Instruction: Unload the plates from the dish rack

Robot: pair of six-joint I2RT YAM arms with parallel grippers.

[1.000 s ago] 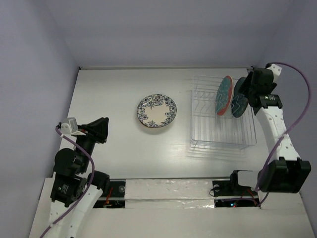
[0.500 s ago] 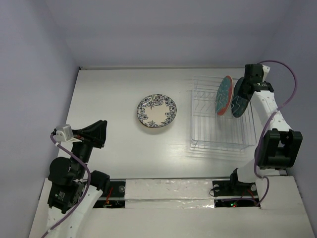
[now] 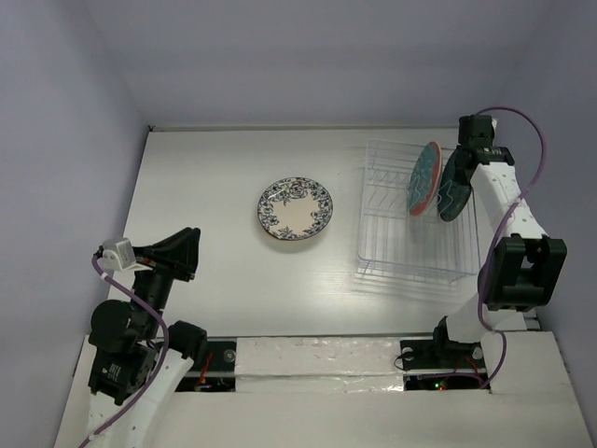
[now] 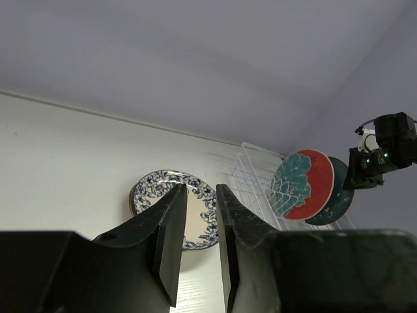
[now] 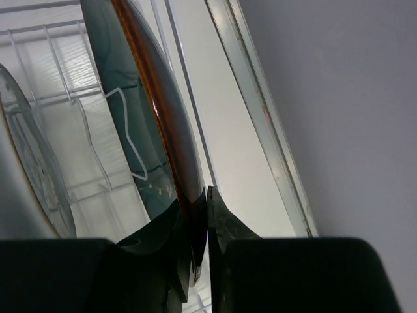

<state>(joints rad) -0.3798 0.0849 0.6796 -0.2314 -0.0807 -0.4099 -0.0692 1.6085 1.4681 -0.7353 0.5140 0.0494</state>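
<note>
Closing right claw [image 5: 199, 218] on dark-teal plate [image 5: 107, 45]

No words, numbers, labels or brand marks can be read in any view. The flowered plate [image 3: 295, 209] lying on the tabletop [image 3: 205, 168] left of the dish rack [image 3: 392, 252] carries only a blue pattern. The red plate [image 3: 424, 179] and the dark teal plate [image 3: 453, 187], standing at the rack's far right, show drawn motifs, not lettering.

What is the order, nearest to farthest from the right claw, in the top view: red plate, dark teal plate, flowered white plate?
1. dark teal plate, in the rack, held by the right claw
2. red plate, next slot leftward
3. flowered white plate, flat on the table
</note>
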